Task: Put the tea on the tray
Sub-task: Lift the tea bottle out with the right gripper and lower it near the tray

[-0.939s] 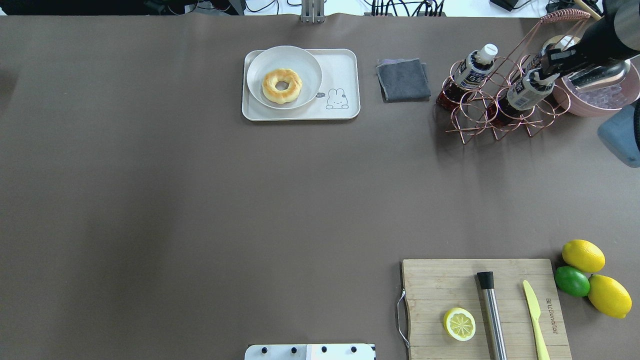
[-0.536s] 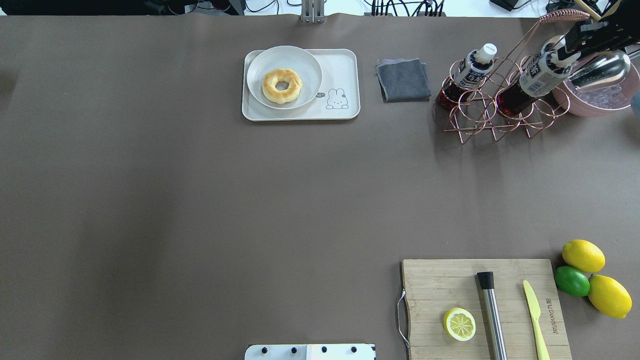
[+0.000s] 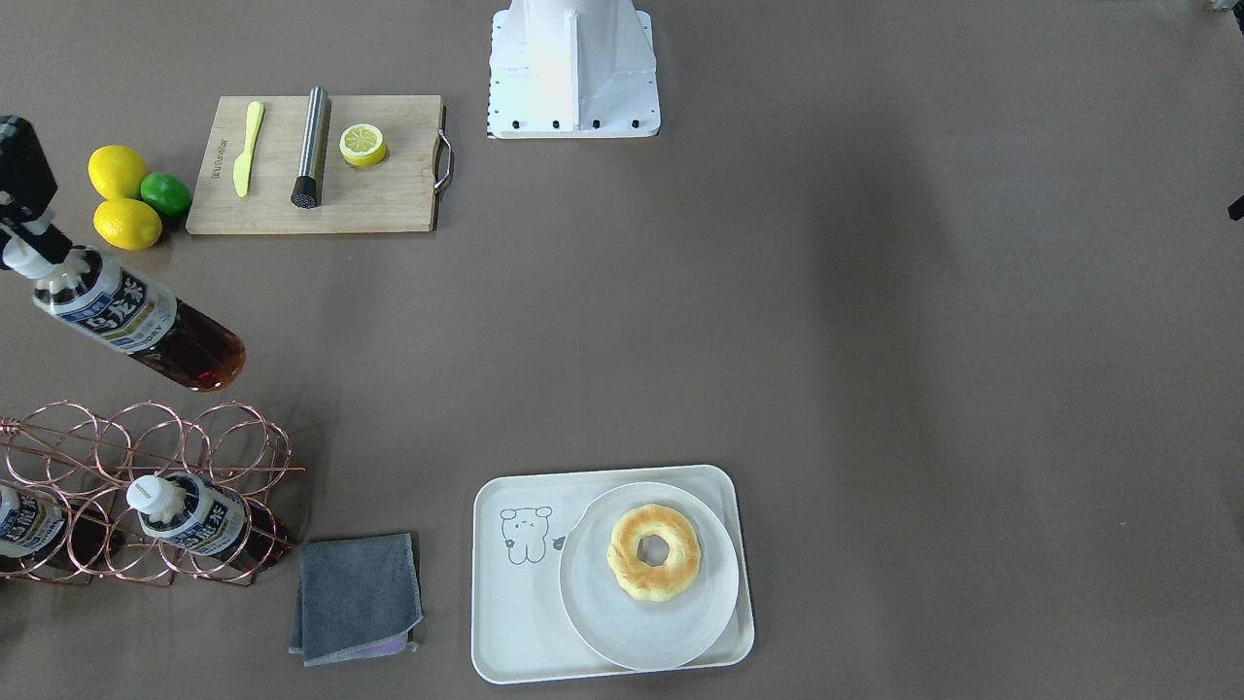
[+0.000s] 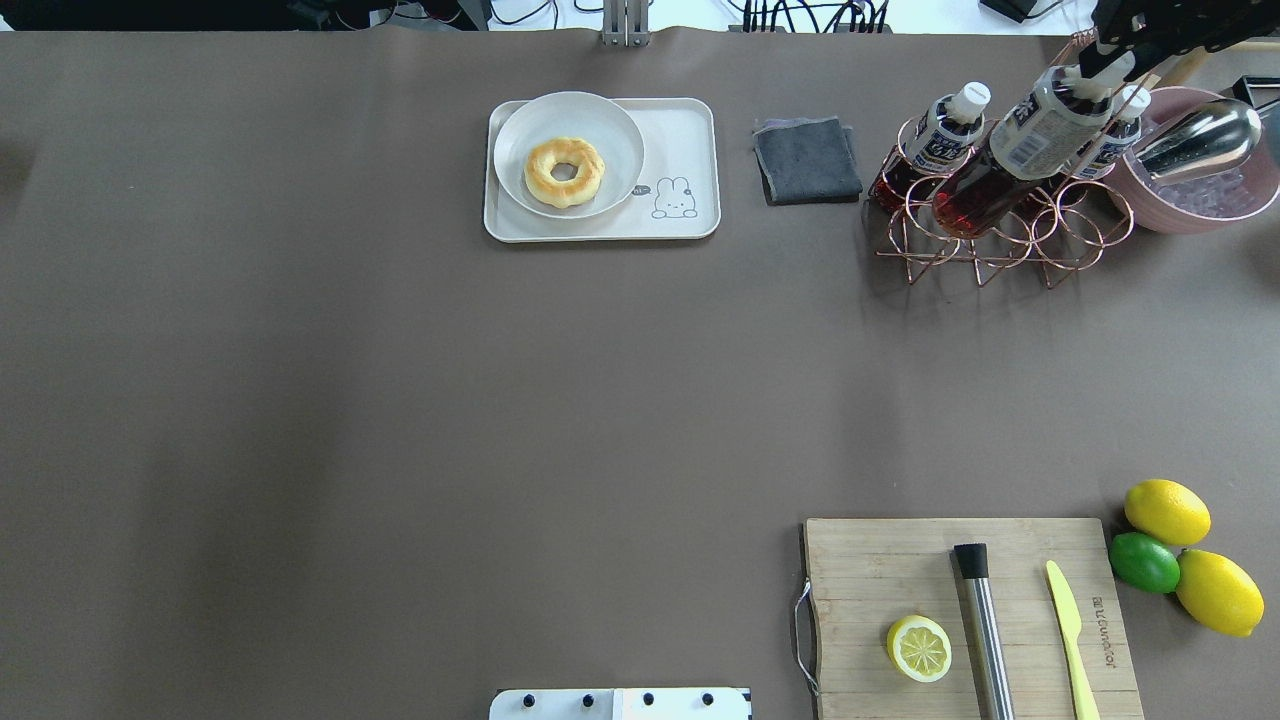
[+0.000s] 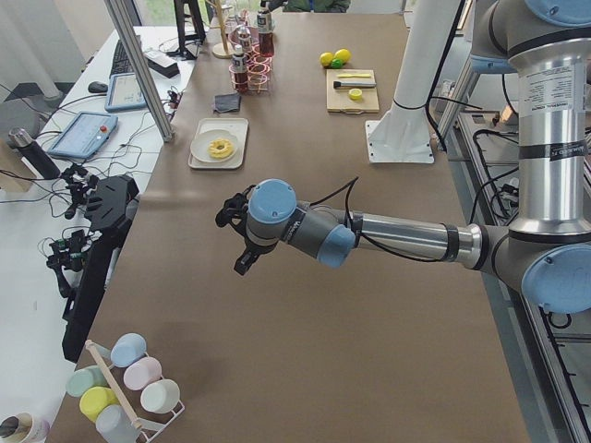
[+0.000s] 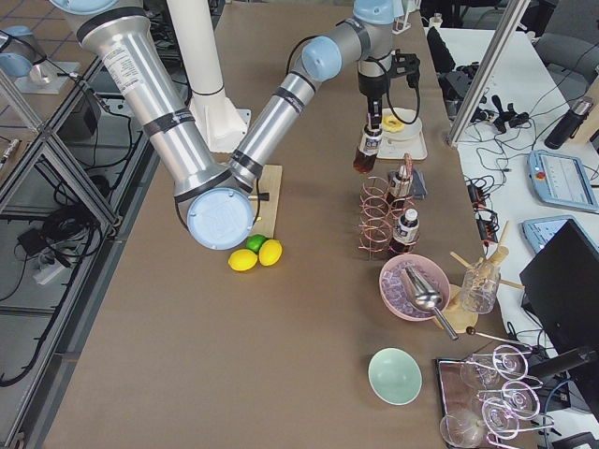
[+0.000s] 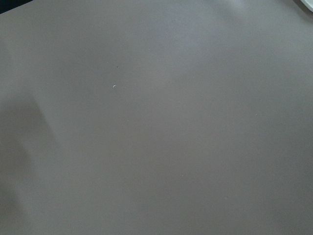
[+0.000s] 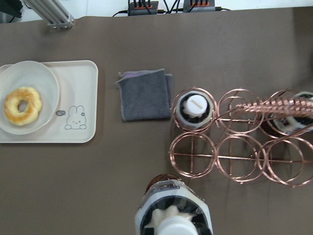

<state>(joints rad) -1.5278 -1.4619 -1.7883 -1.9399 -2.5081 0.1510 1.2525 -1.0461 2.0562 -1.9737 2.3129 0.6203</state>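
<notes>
The small clear plastic tea bottle of red-brown liquid (image 6: 367,150) is held in the air with its long axis near vertical, white screw cap up and rounded base down. It hangs just on the robot's side of the copper wire rack of rings (image 8: 191,155). The cap is clamped between the fingers of the right tool (image 6: 372,120). The smooth cream rounded-rectangle tray (image 4: 690,130) lies well apart to the left in the overhead view. How far the left tool (image 5: 242,235) is open cannot be told.
</notes>
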